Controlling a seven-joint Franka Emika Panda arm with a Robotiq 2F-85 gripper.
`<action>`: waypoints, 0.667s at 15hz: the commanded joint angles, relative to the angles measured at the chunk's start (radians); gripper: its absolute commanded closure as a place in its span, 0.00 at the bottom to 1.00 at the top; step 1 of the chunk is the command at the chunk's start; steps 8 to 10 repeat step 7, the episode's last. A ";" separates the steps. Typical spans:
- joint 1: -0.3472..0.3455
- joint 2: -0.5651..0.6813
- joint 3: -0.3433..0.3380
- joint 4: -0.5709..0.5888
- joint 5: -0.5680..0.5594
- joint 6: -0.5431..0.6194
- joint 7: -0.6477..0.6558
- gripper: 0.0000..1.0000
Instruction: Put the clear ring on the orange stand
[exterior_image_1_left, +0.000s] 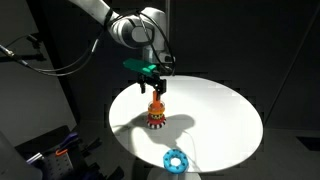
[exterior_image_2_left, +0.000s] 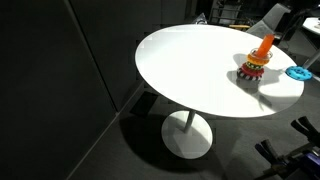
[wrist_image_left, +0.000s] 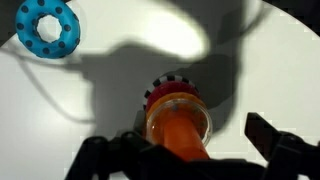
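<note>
The orange stand (exterior_image_1_left: 157, 113) is upright near the middle of the white round table (exterior_image_1_left: 225, 115); it also shows in an exterior view (exterior_image_2_left: 258, 58). In the wrist view the clear ring (wrist_image_left: 208, 120) encircles the orange peg (wrist_image_left: 178, 135) well below its top, above the red base. My gripper (wrist_image_left: 185, 150) hangs directly over the stand (exterior_image_1_left: 155, 90). Its fingers are spread on either side of the peg, and the right finger is clear of the ring. The gripper is open and holds nothing.
A blue ring with dark spots (exterior_image_1_left: 176, 159) lies flat near the table edge, also visible in an exterior view (exterior_image_2_left: 297, 72) and the wrist view (wrist_image_left: 48, 27). Dark floor and equipment surround the table.
</note>
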 joint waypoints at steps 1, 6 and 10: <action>0.000 -0.078 -0.011 -0.076 -0.001 0.042 0.037 0.00; 0.005 -0.040 -0.011 -0.045 0.000 0.023 0.018 0.00; 0.005 -0.038 -0.010 -0.045 0.000 0.023 0.018 0.00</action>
